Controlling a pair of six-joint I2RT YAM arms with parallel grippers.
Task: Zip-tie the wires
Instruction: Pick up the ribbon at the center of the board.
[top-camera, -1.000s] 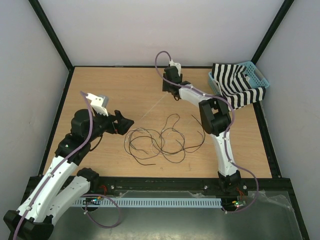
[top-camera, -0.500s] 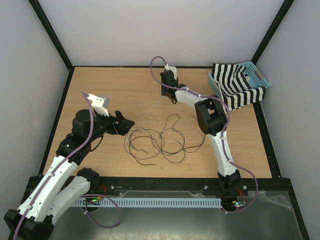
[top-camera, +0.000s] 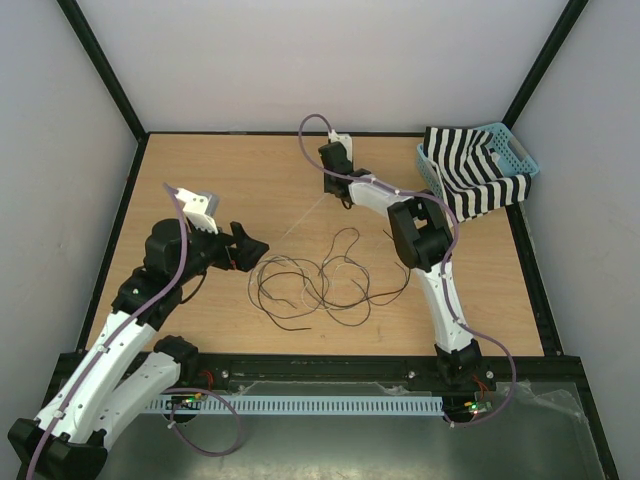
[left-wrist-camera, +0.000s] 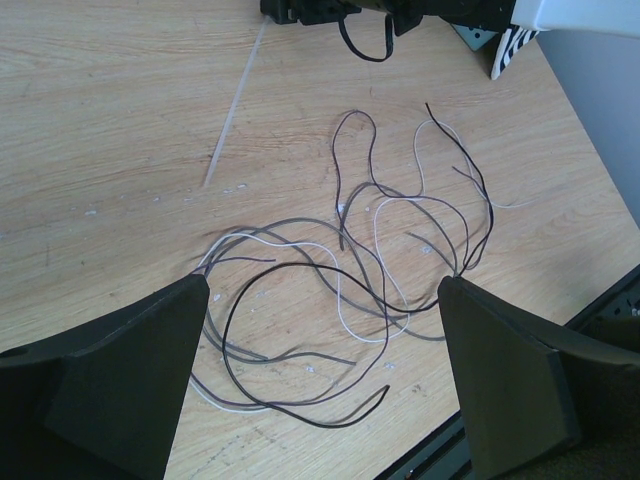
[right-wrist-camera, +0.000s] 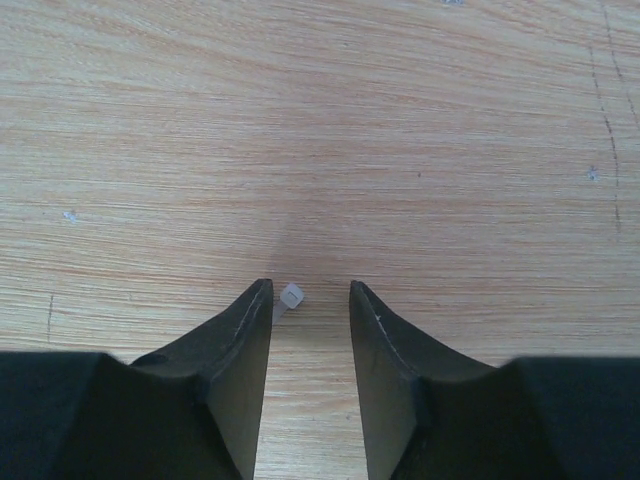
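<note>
The wires (top-camera: 325, 280) lie in loose dark and pale loops on the wooden table, just right of my left gripper (top-camera: 255, 245). In the left wrist view that gripper (left-wrist-camera: 325, 290) stands wide open above the wires (left-wrist-camera: 350, 270), touching none. The zip tie (top-camera: 303, 217) is a pale straight strip running from the wires toward the far middle of the table, also seen as the zip tie (left-wrist-camera: 232, 110) in the left wrist view. My right gripper (top-camera: 335, 188) is down at its far end. Its jaws (right-wrist-camera: 310, 285) stand partly apart, with the zip tie's square head (right-wrist-camera: 290, 298) between them, close to the left finger.
A teal basket (top-camera: 522, 152) holding a black-and-white striped cloth (top-camera: 470, 175) sits at the far right corner. Black frame posts and grey walls enclose the table. A black rail (top-camera: 330, 370) runs along the near edge between the arm bases.
My right gripper has come down a little at the far end of the zip tie. The left arm and the wires have not moved.
</note>
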